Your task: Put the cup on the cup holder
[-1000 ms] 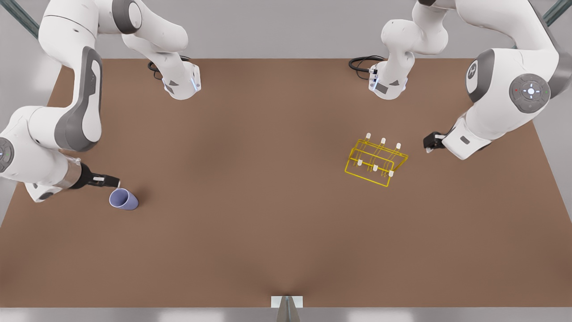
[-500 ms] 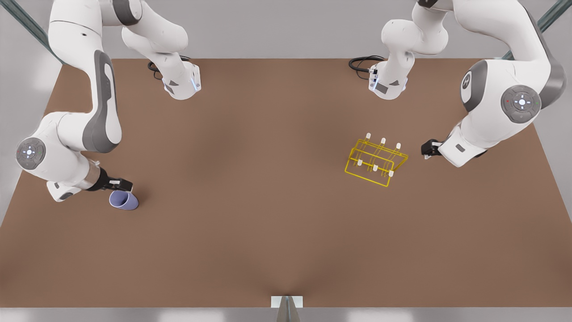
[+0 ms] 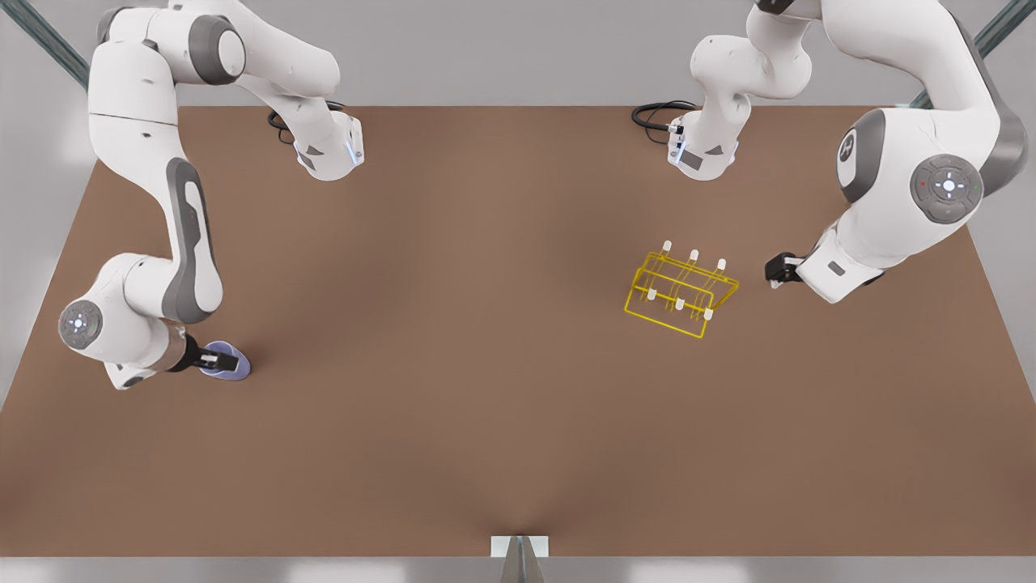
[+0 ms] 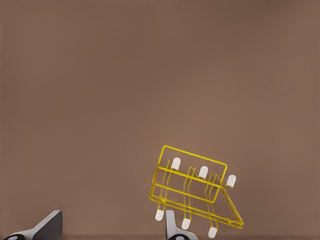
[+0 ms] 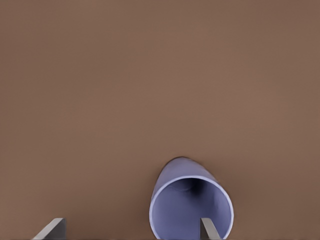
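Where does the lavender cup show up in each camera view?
Front view: cup at the front view's left, under the right gripper.
Right wrist view: cup with its mouth toward the camera, at the right-hand finger.
Left wrist view: faces the cup holder instead; left gripper open.
Shared landmark: the brown table.

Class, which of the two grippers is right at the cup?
The right gripper, on the front view's left, open at the rim of the cup. The left gripper waits, open, beside the cup holder.
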Tool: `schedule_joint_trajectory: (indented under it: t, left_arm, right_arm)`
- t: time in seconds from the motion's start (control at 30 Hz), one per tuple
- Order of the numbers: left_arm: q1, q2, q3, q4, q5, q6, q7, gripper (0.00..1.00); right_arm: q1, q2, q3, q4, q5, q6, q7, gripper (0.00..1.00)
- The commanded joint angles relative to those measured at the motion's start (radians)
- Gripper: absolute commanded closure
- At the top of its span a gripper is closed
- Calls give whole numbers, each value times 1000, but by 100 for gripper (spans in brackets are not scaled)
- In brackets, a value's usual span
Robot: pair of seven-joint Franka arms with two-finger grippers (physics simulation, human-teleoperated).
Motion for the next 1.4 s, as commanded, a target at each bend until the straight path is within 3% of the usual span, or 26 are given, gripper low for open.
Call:
schedule_joint_trajectory:
  t: [0.0,0.53,0.57,0.6,0.63,0.7,0.77,1.13,1.23,1.33,1.37]
  left_arm:
    - [-1,1,1,0,2,-3,0,0]
    - [4,-20,-1,-13,2,5,-17,0]
    - [4,-20,-1,-13,2,3,-17,0]
    - [4,-20,-1,-15,2,3,-17,0]
    - [4,-20,1,-15,2,2,-17,0]
    - [4,-20,-1,-15,2,-3,-15,0]
    - [4,-9,-2,-13,-1,-4,-18,0]
    - [-4,-8,-11,60,-82,-73,-9,0]
    - [-4,-3,-10,59,-81,-69,-5,0]
    - [-4,-3,-10,59,-81,-69,-3,0]
    - [-4,-3,-10,60,-81,-67,-3,0]
  right_arm:
    - [-5,14,0,-6,1,55,-121,0]
    - [-2,56,2,-61,-2,116,-116,0]
    - [-2,57,2,-63,-3,115,-118,7]
    - [-2,60,2,-63,-3,115,-118,38]
    - [-2,66,2,-61,-3,120,-118,53]
    - [-5,73,2,-64,-3,135,-118,60]
    - [-5,73,2,-63,-3,133,-118,79]
    - [-13,59,3,-32,-3,43,-118,79]
    - [-11,37,38,-1,32,21,-121,79]
    - [-6,30,98,13,315,43,-121,79]
    - [-3,33,103,6,565,64,-119,79]
